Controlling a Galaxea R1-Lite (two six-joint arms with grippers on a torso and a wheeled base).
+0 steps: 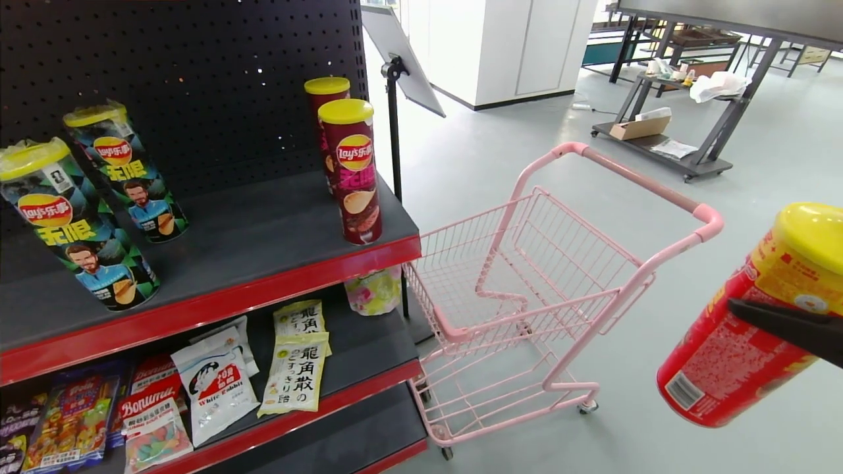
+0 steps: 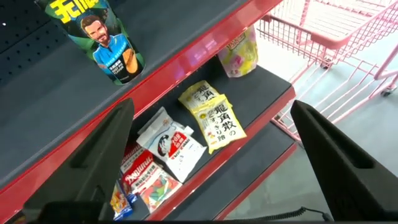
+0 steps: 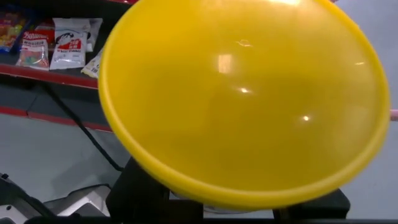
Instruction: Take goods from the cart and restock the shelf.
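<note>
floor [image 1: 500, 164]: grey, glossy | white cabinets [image 1: 514, 46] behind | black-framed tables [image 1: 698, 138] far right

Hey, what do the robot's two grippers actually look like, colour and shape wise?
Both are plain matte black. The left gripper has two broad, flat fingers tapering like wedges to blunt tips. The right gripper shows one slim finger narrowing to a point in the head view, and a dark blocky base in its wrist view. No markings show.
</note>
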